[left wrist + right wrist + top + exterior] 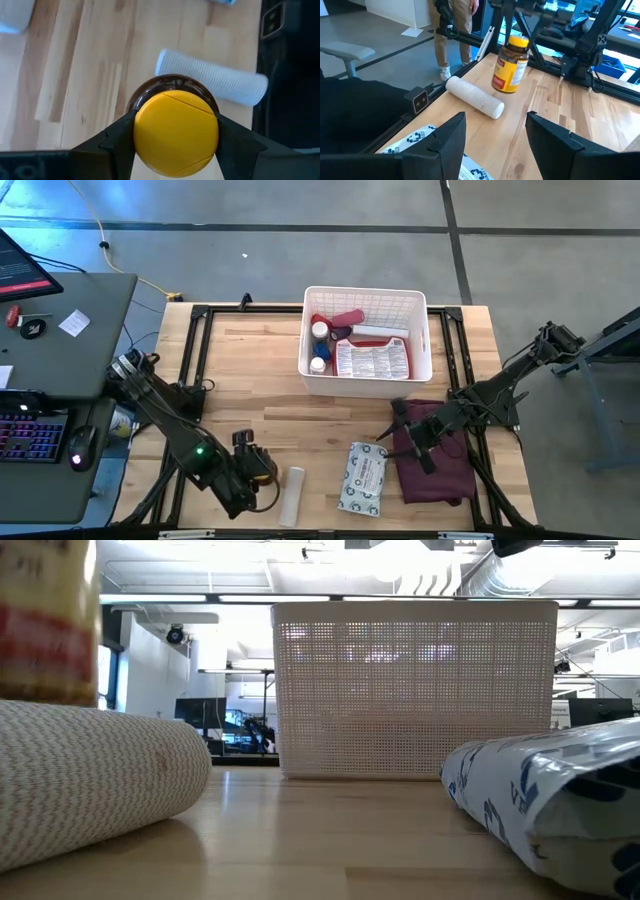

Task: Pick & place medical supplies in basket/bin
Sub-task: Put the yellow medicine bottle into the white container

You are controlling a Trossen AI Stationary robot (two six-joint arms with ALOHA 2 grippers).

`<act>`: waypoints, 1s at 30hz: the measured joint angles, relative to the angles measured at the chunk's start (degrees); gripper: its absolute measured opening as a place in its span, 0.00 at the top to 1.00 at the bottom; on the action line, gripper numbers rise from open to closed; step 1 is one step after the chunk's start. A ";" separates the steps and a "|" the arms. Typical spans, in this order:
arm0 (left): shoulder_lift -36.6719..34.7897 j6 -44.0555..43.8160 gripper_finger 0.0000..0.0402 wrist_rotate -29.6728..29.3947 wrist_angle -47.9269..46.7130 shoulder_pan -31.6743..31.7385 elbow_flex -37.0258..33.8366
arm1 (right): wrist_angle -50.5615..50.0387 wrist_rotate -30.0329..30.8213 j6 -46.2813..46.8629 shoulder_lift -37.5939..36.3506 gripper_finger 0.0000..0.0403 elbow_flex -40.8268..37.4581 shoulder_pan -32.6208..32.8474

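Pale wooden table (250, 370) on grey concrete floor, desk with keyboard (30, 435) at far left, white basket (420, 345) top centre holding supplies, left gripper (255, 463) clamping yellow-lidded bottle (175, 131) lower left beside white roll (291, 494), packet (363, 477) bottom centre, right gripper (410, 435) spread empty over maroon cloth (440, 475).

The basket (366, 340) is white with fine lattice walls. The bottle (510, 63) is brown with a yellow cap and label. The roll (291, 495) is white, maybe ribbed. The cloth (437, 470) is maroon.
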 joint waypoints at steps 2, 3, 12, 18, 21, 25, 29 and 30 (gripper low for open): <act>0.00 0.83 0.38 -0.57 -0.28 0.02 1.53 | 0.00 0.01 -0.07 0.00 0.51 0.00 0.00; 0.00 1.11 0.38 -0.97 -0.67 0.02 2.21 | -0.01 0.01 -0.11 0.00 0.51 0.00 0.00; -0.04 3.01 0.38 -1.29 -0.94 0.02 3.77 | -0.04 -1.83 0.04 -2.79 0.51 0.00 0.00; -0.04 3.01 0.37 -1.48 -0.85 0.02 3.77 | 0.75 -1.76 0.29 -4.22 0.51 0.00 0.00; -0.04 3.68 0.37 -1.51 -0.87 0.02 3.77 | 0.80 -0.51 -0.43 -4.17 0.51 0.00 0.00; -0.04 4.06 0.37 -1.45 -0.85 0.58 3.77 | 3.90 3.07 -2.96 -4.17 0.51 0.00 0.00; -0.04 4.53 0.37 -1.17 -0.53 0.97 3.77 | 7.53 2.30 -2.73 -3.61 0.51 0.02 -0.04; -0.04 5.21 0.37 -1.03 -0.45 1.15 3.77 | 7.79 1.68 -2.75 -3.42 0.51 0.02 -0.04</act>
